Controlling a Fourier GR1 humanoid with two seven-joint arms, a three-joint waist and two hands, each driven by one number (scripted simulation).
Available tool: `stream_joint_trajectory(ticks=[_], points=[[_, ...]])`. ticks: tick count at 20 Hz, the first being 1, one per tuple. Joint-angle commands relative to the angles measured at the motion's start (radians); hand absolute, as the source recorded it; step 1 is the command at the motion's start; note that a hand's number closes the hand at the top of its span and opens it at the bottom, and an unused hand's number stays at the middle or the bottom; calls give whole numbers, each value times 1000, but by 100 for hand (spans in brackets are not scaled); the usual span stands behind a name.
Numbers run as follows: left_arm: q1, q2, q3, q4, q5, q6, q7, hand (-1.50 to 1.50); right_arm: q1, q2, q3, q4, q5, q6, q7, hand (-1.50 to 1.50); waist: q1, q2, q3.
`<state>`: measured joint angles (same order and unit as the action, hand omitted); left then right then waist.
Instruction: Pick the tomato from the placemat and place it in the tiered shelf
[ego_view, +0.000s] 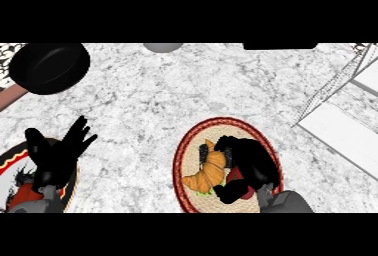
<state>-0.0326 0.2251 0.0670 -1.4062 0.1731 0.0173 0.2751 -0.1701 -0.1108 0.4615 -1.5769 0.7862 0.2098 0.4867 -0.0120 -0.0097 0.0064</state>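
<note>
A round woven placemat (193, 150) with a dark red rim lies at the lower centre of the marble counter. On it rests a golden croissant (209, 172). My right hand (249, 167) is over the mat's right half, its fingers curled round a red thing, the tomato (235, 176), which shows only as a small patch under the palm. The white tiered shelf (341, 120) stands at the right edge, up and to the right of that hand. My left hand (59, 150) rests open at the lower left, fingers pointing up.
A black round pan (49, 67) with a brownish handle sits at the upper left. A red, black and white plate (16, 172) lies under the left hand. A grey round object (162, 46) shows at the top edge. Bare marble lies between mat and shelf.
</note>
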Motion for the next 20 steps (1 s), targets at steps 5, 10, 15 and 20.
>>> stream_joint_trajectory(ticks=[5, 10, 15, 20], points=[[56, -27, -19, 10, -14, 15, 16, 0, 43, 107, -224, -189, 106, -240, 400, 150, -30, -2, -8], [33, -17, -10, 25, -19, 14, 17, 0, -27, 110, -84, -439, 360, -217, 629, 150, -17, -3, -10], [35, -9, -5, 19, -5, -7, 26, 0, -218, 110, -131, -601, 508, 4, 821, 150, -4, -1, -11], [21, -36, -17, 32, -17, 12, 16, 0, -333, 110, -213, -717, 546, 218, 862, 150, -10, 0, -11]])
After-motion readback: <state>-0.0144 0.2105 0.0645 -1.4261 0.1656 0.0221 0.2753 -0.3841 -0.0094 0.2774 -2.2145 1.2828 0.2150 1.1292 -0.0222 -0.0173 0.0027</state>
